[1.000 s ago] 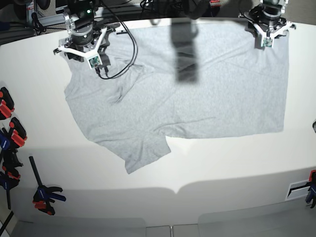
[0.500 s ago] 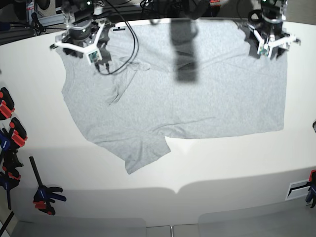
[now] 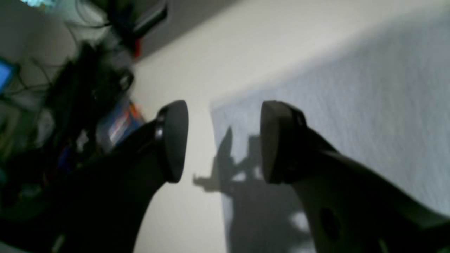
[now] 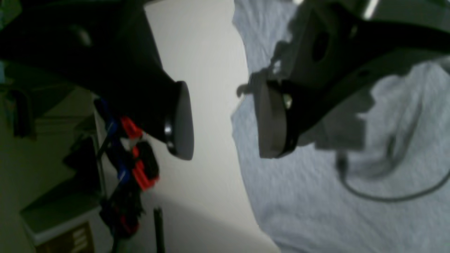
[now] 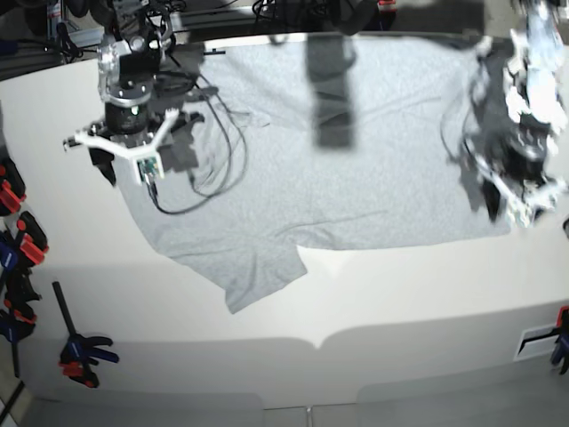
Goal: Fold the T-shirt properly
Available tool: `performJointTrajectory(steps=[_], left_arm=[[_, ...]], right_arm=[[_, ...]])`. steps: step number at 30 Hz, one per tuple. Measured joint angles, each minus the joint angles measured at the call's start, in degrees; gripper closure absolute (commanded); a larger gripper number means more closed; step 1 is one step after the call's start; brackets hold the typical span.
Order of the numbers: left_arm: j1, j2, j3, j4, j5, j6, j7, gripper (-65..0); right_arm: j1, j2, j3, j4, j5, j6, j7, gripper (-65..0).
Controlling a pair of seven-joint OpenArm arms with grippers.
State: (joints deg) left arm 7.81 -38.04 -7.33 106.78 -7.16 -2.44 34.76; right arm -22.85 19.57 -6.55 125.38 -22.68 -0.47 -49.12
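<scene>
Hovering with jaws wide apart and nothing between them, the left gripper (image 3: 221,140) stands over the near corner of the T-shirt (image 5: 356,169); one pad is above bare table (image 3: 281,45), the other above grey cloth. In the base view this gripper (image 5: 520,200) sits at the shirt's right-hand edge, close to the hem corner.

The right gripper (image 4: 221,119) is likewise spread wide and empty. Its pads straddle the shirt's opposite edge, one over table, one over fabric. In the base view it (image 5: 124,156) hangs at the left edge of the garment, near the sleeve. A black cable (image 5: 209,160) trails from this arm across the cloth.

The T-shirt lies spread flat on the table, plain side up, largely smooth, with a sleeve (image 5: 258,276) projecting toward the near side and slight creasing near the right gripper. Clamps (image 5: 22,240) lie off to the side, well apart from the cloth.

Assessment: the step in hand appears to be positioning for a two-point edge pick ahead of a fold; no fold is made yet. The next move calls for both grippers to descend onto their respective edges, close on a single layer of cloth, then lift evenly so the fabric does not bunch.
</scene>
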Motion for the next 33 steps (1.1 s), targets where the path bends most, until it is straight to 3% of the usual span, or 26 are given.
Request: performJointTrajectory(steps=[3,7,14,20,25,33], left_arm=[[-9.79,-0.92,-0.2,-11.04,-8.72,-7.17,-0.31,-30.5],[-21.75,-0.48,0.09,-28.15,-16.44,-13.33,-0.42,-30.5],[-36.89,-1.01,-0.35,-57.48,-11.04,-18.71,-5.03,-30.5],[-43.58,0.63,-0.24,-76.91,-11.5,-19.3,-11.52,-30.5],[-43.87,2.82,-0.31,-85.68,-8.04,-19.45,-22.03,-30.5],[-44.06,6.47,-0.31,-88.15,-6.71,-19.71,-21.03,-30.5]], right_arm=[[0.26,-0.28,-0.15,-0.02,0.7,1.4,-0.07,-29.0],[0.26,0.02,-0.04,-0.07,4.5,2.21,-0.52,-29.0],[0.33,-0.17,-0.09,-0.07,7.61,2.43,-0.46,-29.0],[0.31,-0.17,-0.09,-0.07,7.72,2.4,-0.46,-29.0],[0.31,-0.17,-0.09,-0.07,7.72,2.4,-0.46,-29.0],[0.31,-0.2,-0.09,-0.07,7.72,2.4,-0.92,-29.0]])
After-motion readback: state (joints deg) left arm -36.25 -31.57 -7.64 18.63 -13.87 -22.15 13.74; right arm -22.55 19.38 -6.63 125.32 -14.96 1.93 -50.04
